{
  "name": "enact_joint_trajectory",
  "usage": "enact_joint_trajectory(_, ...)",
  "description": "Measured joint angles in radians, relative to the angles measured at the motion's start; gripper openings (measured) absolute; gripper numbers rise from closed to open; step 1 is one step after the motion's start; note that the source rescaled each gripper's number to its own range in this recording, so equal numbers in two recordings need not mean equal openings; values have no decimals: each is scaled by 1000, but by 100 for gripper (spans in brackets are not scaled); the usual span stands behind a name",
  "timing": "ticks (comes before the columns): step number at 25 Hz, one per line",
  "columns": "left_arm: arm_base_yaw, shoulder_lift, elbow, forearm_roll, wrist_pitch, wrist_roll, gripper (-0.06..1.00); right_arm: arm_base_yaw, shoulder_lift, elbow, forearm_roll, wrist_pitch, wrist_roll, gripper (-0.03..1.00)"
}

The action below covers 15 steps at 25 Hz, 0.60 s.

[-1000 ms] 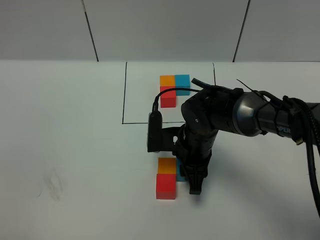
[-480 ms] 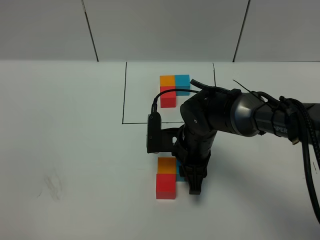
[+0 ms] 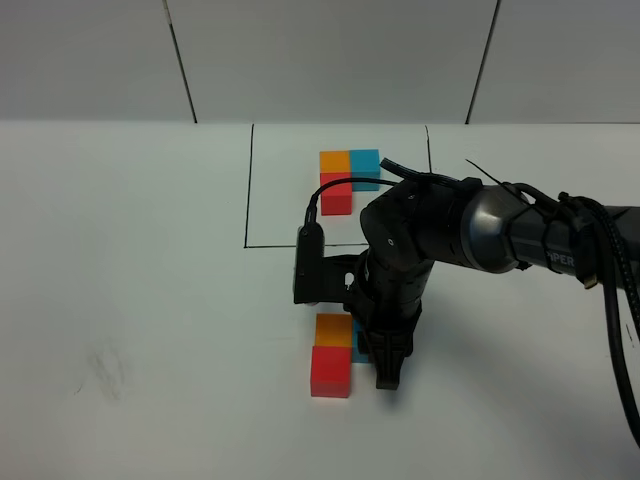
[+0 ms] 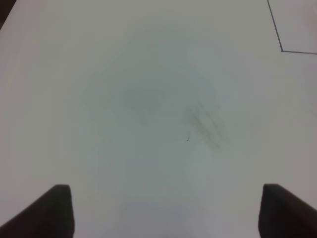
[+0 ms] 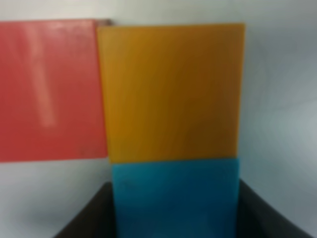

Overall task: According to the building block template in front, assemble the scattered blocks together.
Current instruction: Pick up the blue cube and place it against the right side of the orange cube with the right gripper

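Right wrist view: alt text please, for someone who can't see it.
Close-up: a blue cube sits between the dark fingers of the right gripper. An orange cube touches its far face, and a red cube sits flush against the orange one's side, all on a white table.

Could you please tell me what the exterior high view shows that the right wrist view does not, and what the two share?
Only the exterior high view shows the building block template, the table around it and the right arm.

Only the right wrist view shows the blue cube sitting between the dark jaws of the right gripper, flush against the orange cube.

Both show the red cube beside the orange one.
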Motion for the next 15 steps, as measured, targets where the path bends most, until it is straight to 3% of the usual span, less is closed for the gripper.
enact_joint_trajectory(1,0,0,0,0,0,0,66,0,0,0,2,6,7,35)
enact_joint_trajectory(5,0,0,0,0,0,0,66,0,-4,0,-3,22,54,77)
enact_joint_trajectory(7,0,0,0,0,0,0,66,0,-21,0,-15,30,79,92)
enact_joint_trajectory(10,0,0,0,0,0,0,66,0,-69,0,-55,92,117,98)
enact_joint_trajectory(15,0,0,0,0,0,0,66,-35,-209,13,-125,219,254,100)
